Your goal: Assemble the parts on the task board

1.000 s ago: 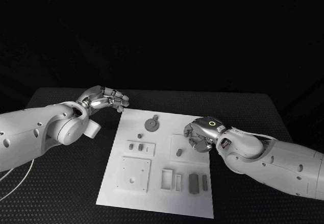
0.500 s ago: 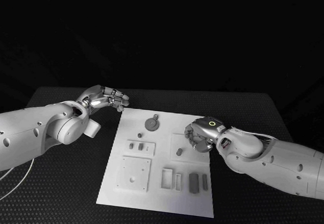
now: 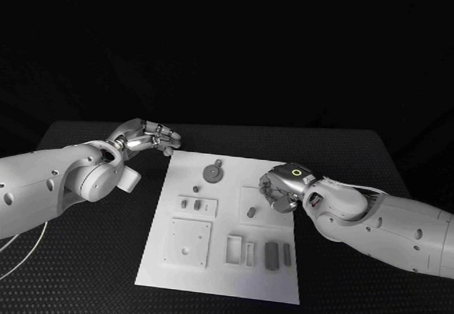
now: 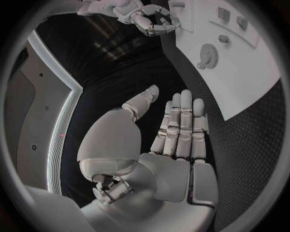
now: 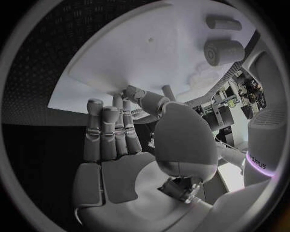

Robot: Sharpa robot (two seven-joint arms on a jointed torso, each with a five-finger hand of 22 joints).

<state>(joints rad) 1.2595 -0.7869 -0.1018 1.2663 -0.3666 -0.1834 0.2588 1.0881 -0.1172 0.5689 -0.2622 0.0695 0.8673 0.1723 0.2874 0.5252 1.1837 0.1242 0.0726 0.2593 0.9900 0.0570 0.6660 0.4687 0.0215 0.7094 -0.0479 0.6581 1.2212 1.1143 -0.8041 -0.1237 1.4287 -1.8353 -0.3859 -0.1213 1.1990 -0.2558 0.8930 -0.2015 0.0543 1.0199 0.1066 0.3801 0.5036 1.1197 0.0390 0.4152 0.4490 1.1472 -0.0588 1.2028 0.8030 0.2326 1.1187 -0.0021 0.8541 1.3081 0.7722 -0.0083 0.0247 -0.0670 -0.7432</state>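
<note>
The white task board (image 3: pixel 225 271) lies in the middle of the black table. On it are a round grey part (image 3: pixel 214 173), a small part (image 3: pixel 251 214) and two dark bars (image 3: pixel 272 256). My right hand (image 3: pixel 280 190) hovers over the board's right side with its fingers bent down; in the right wrist view the right hand (image 5: pixel 121 140) reaches toward the board (image 5: pixel 151 53) with thumb and fingers apart and nothing between them. My left hand (image 3: pixel 146 138) is off the board's far left corner; the left hand (image 4: pixel 175 130) has straight fingers and holds nothing. The round part (image 4: pixel 207 50) lies to the right of it.
A square plate (image 3: pixel 189 242) and a smaller plate with two pieces (image 3: pixel 197 207) sit on the board's left half, and two slotted holders (image 3: pixel 234 249) near its middle. Bare black table (image 3: pixel 371 159) surrounds the board on all sides.
</note>
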